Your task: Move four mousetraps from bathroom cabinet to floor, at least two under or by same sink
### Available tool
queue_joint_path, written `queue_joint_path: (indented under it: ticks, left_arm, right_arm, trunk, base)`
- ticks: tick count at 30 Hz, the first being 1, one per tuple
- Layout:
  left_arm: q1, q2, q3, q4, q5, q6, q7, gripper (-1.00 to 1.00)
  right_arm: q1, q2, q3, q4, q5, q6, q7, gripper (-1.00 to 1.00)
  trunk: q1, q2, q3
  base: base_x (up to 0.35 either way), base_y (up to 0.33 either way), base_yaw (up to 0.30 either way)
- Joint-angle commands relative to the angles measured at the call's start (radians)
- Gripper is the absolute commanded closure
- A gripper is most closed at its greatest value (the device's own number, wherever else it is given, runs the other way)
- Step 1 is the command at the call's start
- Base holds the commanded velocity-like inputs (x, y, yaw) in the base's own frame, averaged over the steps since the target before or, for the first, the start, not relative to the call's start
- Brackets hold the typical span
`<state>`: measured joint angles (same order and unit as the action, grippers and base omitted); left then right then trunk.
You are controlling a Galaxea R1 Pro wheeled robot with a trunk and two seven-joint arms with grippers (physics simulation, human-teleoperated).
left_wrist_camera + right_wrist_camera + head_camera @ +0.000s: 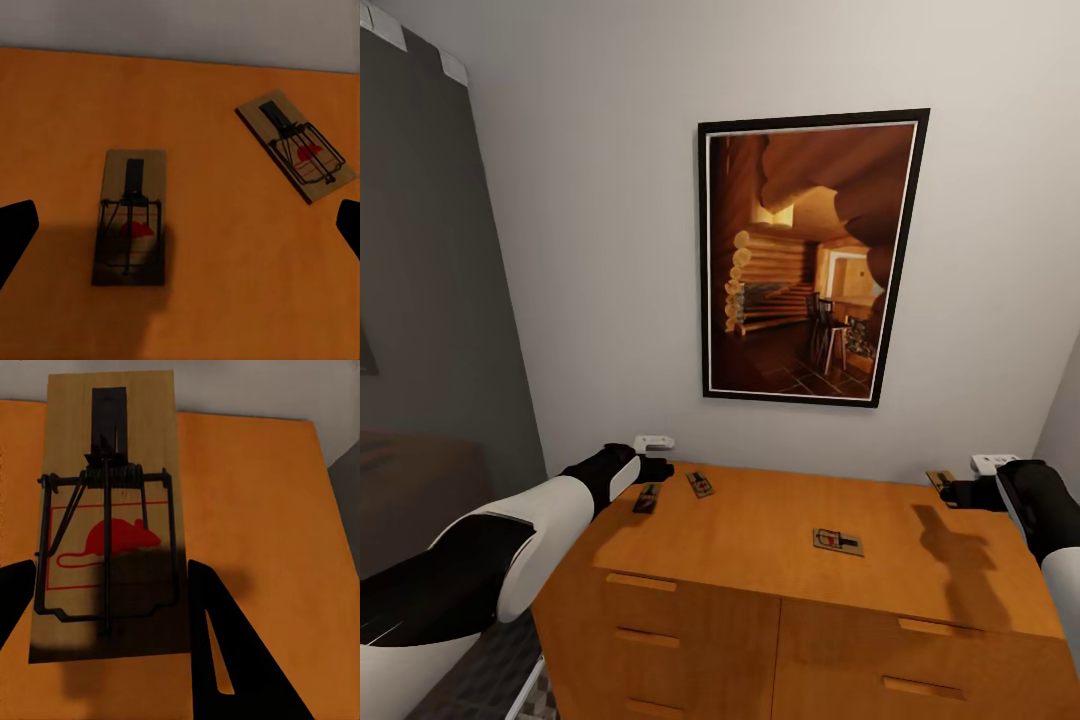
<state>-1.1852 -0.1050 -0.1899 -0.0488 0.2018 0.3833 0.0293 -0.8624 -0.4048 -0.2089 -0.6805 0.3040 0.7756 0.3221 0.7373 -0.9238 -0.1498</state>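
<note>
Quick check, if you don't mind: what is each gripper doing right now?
Left gripper: open, over a mousetrap on the cabinet, holding nothing.
Right gripper: fingers on either side of another mousetrap; whether they grip it cannot be told.

Head camera looks down; wrist cameras close — all share cabinet (780, 560) top.

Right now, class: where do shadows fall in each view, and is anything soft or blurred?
Head view: the right arm's dark shadow lies on the cabinet top. Left wrist view: a soft shadow surrounds the nearer mousetrap. Right wrist view: a shadow crosses the big mousetrap; the shadow edges look soft.
</note>
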Motion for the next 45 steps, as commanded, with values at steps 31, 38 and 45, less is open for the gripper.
queue_joint_path:
  ticks: [31,38,45]
  left_arm:
    - [-0.001,-0.002,-0.007,0.001,0.021,0.005,0.005,-1.00]
    - [-0.001,-0.001,-0.007,0.002,0.021,0.007,0.005,-1.00]
    - [-0.001,0.001,-0.006,-0.001,0.025,0.123,0.016,-1.00]
  right_arm:
    - [0.000,-0.001,0.001,-0.083,0.010,0.140,0.009,1.00]
    - [0.000,-0.002,0.003,-0.090,0.010,0.144,0.008,1.00]
    - [0.000,-0.003,0.004,-0.091,0.010,0.142,0.008,1.00]
  trunk:
    - [0.000,-0.001,-0.002]
    - [0.000,-0.001,-0.002]
    - [0.000,-0.001,-0.002]
  base:
    - [0.000,0.000,0.000]
    - [0.000,0.000,0.000]
    - [0.000,0.000,0.000]
